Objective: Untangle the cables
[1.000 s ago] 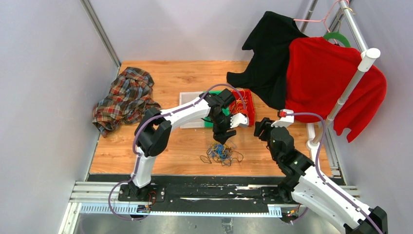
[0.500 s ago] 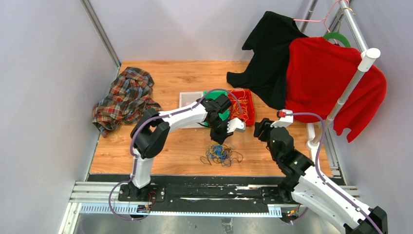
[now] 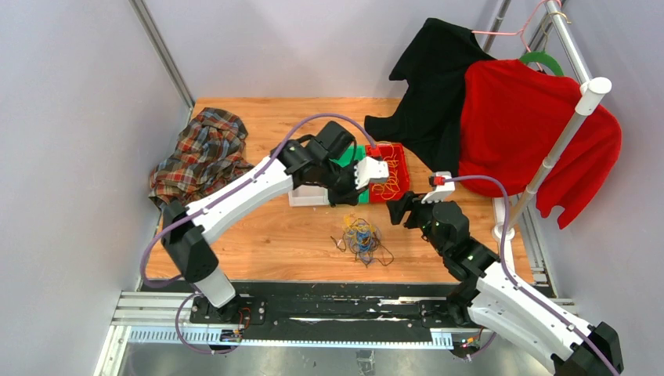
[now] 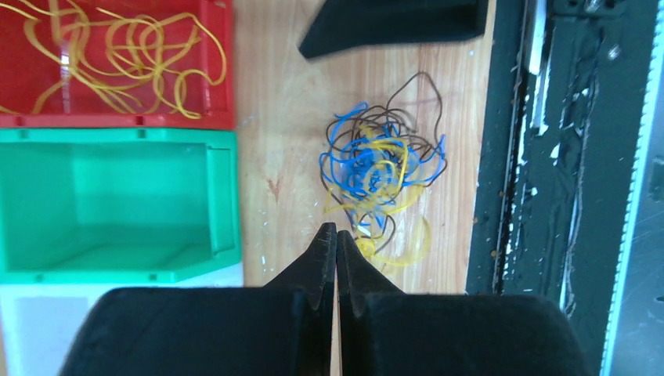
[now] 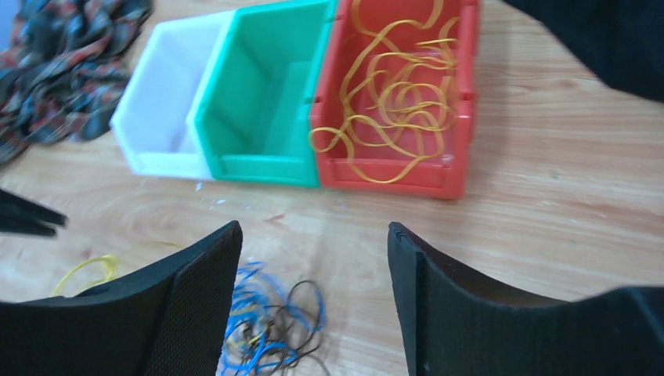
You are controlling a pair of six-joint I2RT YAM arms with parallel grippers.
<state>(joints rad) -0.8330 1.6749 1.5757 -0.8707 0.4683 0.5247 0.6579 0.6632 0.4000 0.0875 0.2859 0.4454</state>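
Wooden tabletop [image 3: 258,231] is still bearing the cables [image 3: 362,236] knotted; left gripper [image 4: 337,233], pinched shut, is pulling back while right gripper [image 5: 313,251], spread wide, is approaching

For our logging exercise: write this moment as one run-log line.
left tool shut; right tool open; cable tangle on table; yellow cables in red bin

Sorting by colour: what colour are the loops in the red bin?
Yellow loops, clearest in right wrist view.

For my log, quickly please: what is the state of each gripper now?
Left gripper: closed, nothing visible between its fingers.
Right gripper: open, empty.
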